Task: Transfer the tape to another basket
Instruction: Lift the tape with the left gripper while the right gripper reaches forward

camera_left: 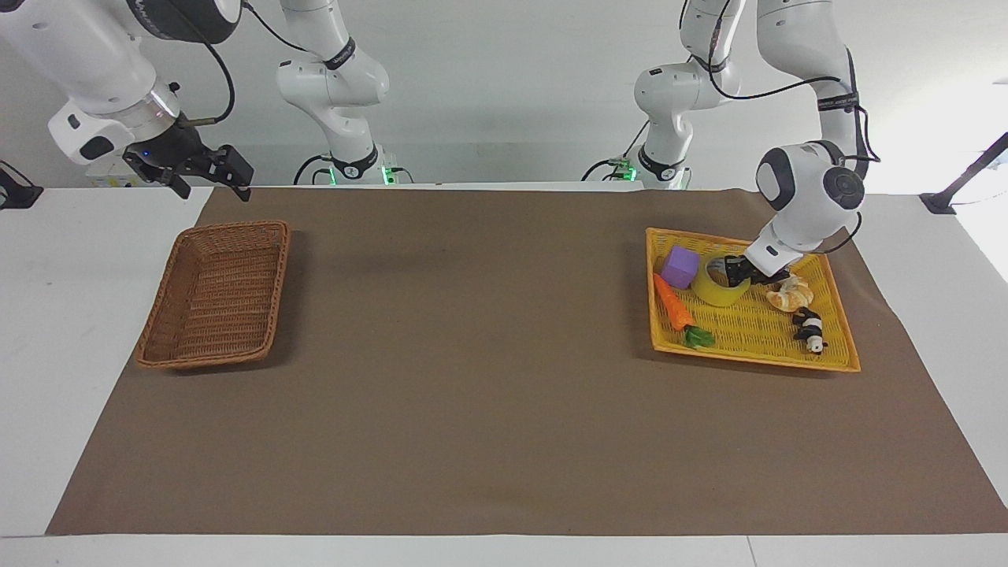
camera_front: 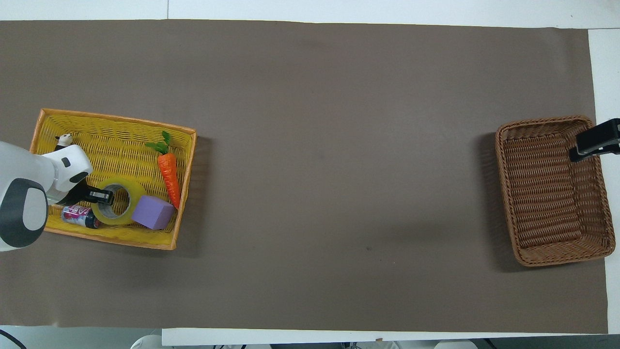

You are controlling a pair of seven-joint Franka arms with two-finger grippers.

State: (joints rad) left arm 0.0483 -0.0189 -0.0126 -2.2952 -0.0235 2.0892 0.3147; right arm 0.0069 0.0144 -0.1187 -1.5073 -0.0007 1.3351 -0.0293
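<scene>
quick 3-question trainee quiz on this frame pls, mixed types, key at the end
1. True or false: the tape is already in the brown basket.
2. Which gripper is at the tape? A) left gripper B) right gripper
3. Fill in: the purple cube lies beside the tape in the ____ basket.

Key
1. False. It is in the yellow basket.
2. A. One finger is inside the roll's core and the grip is shut on its wall; the right gripper waits over the table's edge by the brown basket.
3. yellow
</scene>
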